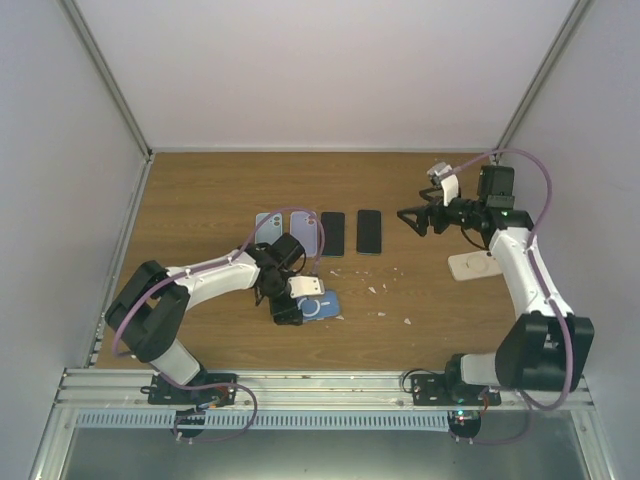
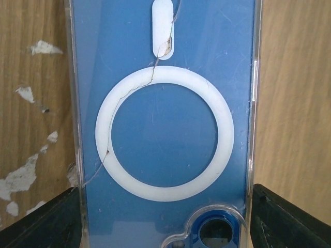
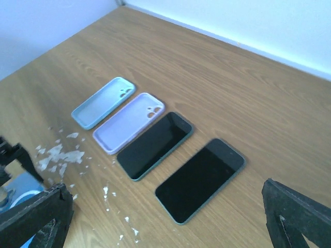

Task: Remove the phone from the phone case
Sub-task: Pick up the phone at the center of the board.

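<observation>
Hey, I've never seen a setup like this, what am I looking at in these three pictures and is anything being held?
These are two robot arms bolted at the near edge of a wooden table. One picture looks down from above; the other two come from cameras on each wrist.

On the table lie two empty cases, light blue and lilac, two bare phones, a white case and white flakes.

The left gripper is down over a blue phone in a cracked clear case, its fingers on either side. Whether they already pinch it, I cannot tell. The right gripper hangs open, holding nothing.
</observation>
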`<state>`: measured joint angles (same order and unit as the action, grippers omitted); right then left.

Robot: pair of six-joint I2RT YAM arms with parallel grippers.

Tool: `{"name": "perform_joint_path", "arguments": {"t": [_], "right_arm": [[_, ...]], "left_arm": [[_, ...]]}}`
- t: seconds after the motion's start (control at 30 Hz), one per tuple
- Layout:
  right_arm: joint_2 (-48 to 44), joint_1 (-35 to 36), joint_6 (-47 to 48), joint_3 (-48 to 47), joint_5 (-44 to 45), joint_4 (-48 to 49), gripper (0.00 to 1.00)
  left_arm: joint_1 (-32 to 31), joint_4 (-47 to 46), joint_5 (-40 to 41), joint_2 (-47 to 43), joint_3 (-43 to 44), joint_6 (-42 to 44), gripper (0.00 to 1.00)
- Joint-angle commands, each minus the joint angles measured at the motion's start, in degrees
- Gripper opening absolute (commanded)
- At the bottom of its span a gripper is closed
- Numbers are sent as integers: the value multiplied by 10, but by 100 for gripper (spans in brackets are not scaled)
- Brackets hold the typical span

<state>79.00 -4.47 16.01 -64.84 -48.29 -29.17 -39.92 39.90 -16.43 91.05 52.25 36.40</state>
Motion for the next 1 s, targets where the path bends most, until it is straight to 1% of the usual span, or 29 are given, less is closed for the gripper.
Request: {"name": "perform_joint_path", "arguments": {"t": [0.0, 0.1, 0.17, 0.27, 0.33, 0.47, 0.57, 0.77, 0.97], "right_arm": [[-69, 41, 140, 39, -18, -20, 100], [-118, 95, 205, 77, 9, -26, 100], [-145, 130, 256, 96, 26, -36, 99], [-160, 195, 322, 117, 44, -68, 97], [-161, 240, 346, 126, 66, -88, 96], [-168, 322, 371, 148, 113, -88, 91], [-173, 367, 387, 162, 149, -78, 88], [-154, 430, 408, 168, 222, -51, 81], [-134, 482, 430, 169, 267, -43, 75]], "left_arm": [[4, 7, -72, 10, 25, -28, 42], [15, 17, -99, 22, 38, -37, 37], [22, 23, -113, 30, 48, -43, 36], [31, 32, -135, 40, 58, -47, 35], [36, 38, -146, 47, 63, -48, 35], [49, 48, -170, 57, 71, -51, 34], [59, 58, -193, 62, 80, -58, 34], [77, 76, -249, 73, 102, -75, 33], [99, 90, -310, 85, 121, -96, 31]]}}
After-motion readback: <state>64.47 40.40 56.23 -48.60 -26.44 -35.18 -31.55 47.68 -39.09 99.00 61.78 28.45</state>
